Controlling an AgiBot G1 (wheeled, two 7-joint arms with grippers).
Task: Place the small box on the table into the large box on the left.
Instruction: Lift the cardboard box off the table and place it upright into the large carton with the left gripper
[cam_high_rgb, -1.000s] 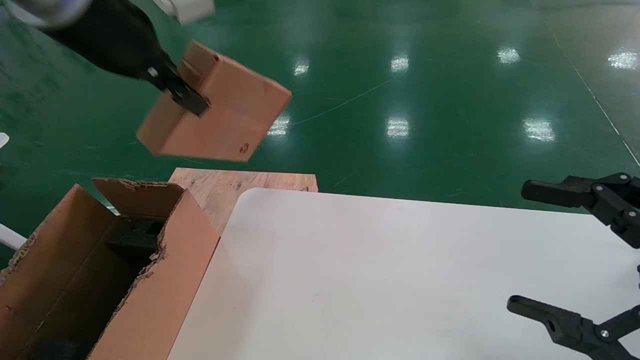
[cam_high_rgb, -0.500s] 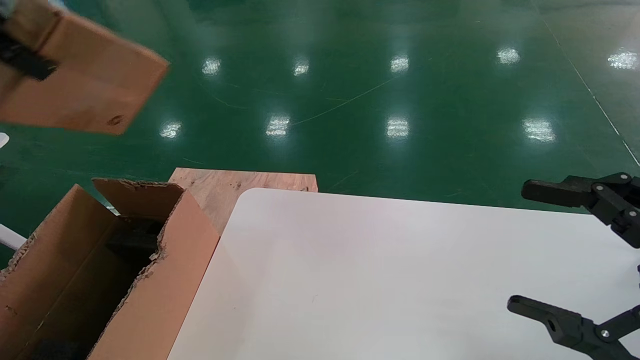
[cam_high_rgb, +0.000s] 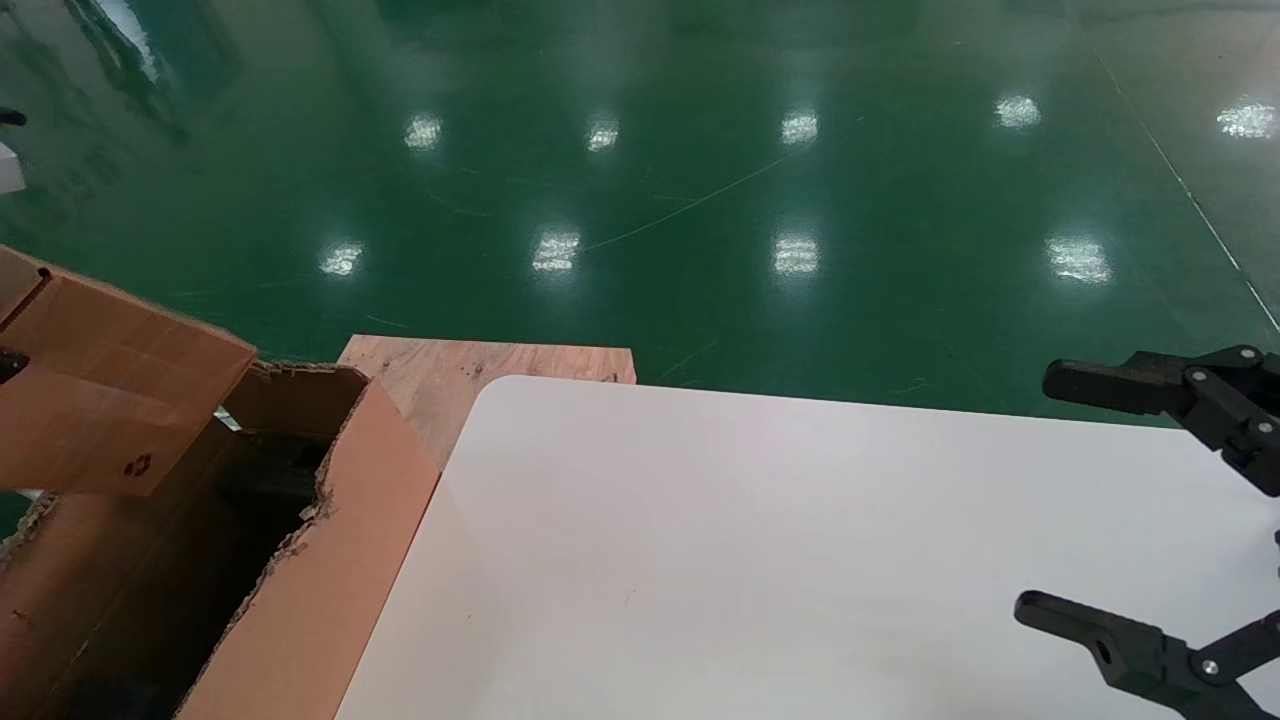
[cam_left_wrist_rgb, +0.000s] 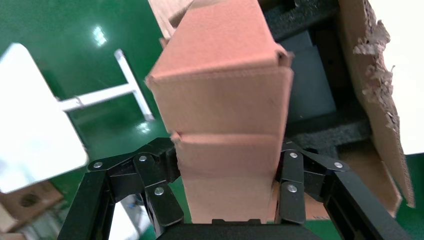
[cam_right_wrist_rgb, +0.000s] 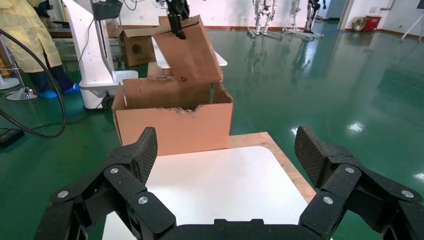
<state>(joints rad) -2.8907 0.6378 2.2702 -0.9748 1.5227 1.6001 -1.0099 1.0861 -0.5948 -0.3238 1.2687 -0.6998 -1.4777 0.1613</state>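
Cardboard, stiff and probably light: the small box (cam_left_wrist_rgb: 225, 125) hangs tilted above the large box's (cam_high_rgb: 310, 560) open top, pinched on its two side faces by the left gripper (cam_left_wrist_rgb: 225, 187). Right gripper (cam_high_rgb: 1150, 510) idles over the table (cam_high_rgb: 750, 550), jaws spread.

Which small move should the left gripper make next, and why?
Probably lower it a little. The left gripper holds the small box tilted above the large box's open top, not yet inside; black foam lies below.
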